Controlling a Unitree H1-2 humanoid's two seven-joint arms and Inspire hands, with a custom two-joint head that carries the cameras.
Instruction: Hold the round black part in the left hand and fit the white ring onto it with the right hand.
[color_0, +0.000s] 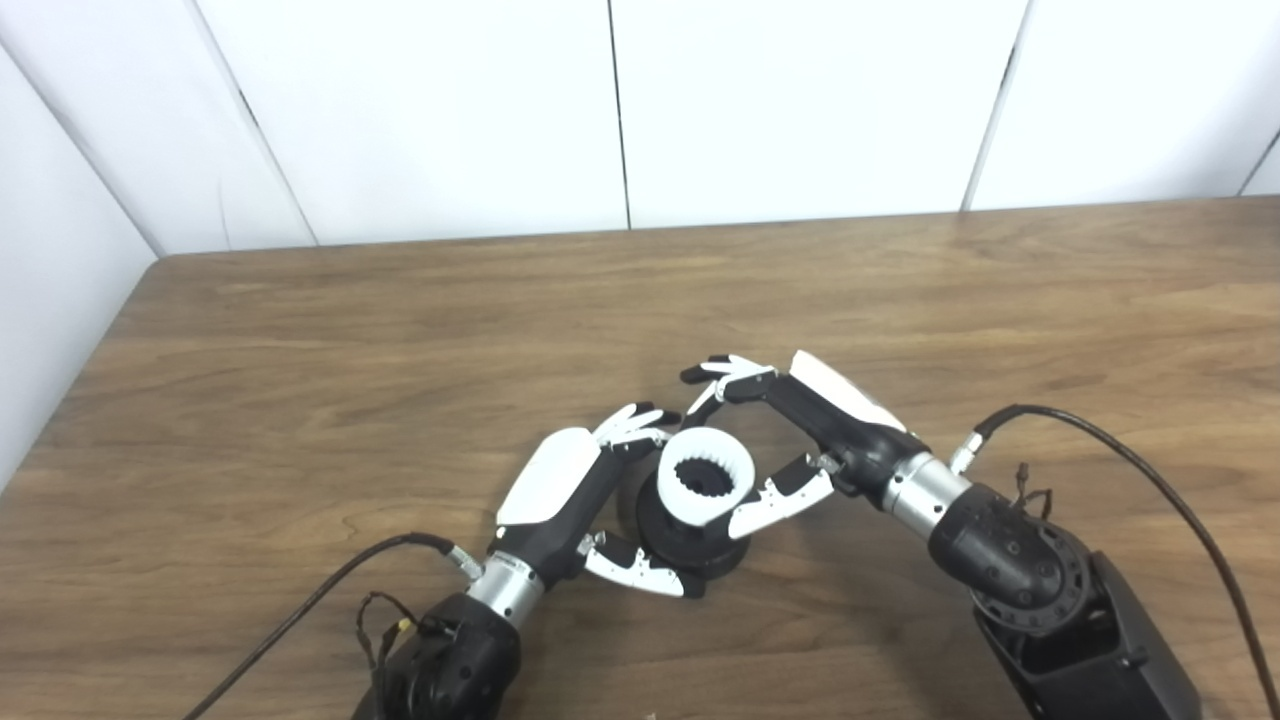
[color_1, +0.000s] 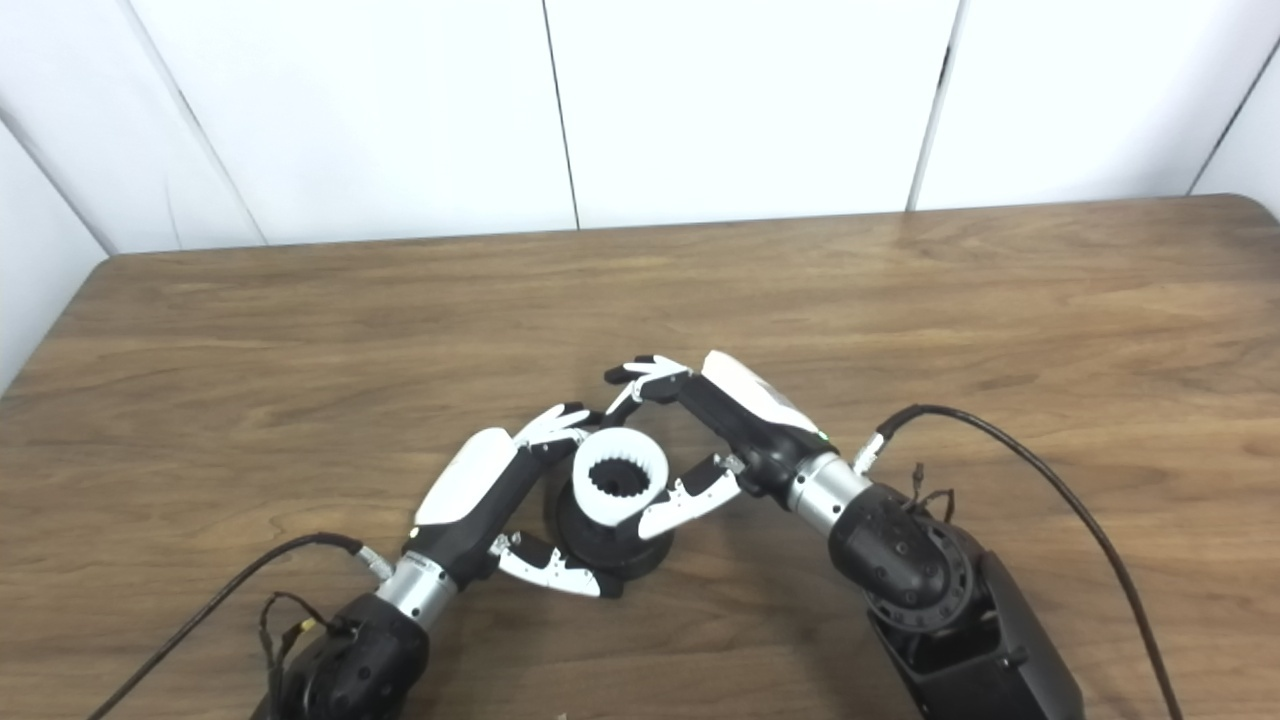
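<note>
On the round black part (color_0: 690, 545), the white ring (color_0: 708, 484).

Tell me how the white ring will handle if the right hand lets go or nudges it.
The white ring looks like rigid moulded plastic with inner teeth, so probably stiff and light. It sits atop the round black part, which the left hand holds, so it likely stays. Nudged off, it might roll.

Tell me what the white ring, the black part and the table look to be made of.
White ring: matte plastic by its look, with moulded inner teeth. Round black part: dull black, plastic or rubber; unclear which. Table: wood-grain top, solid or laminate.
</note>
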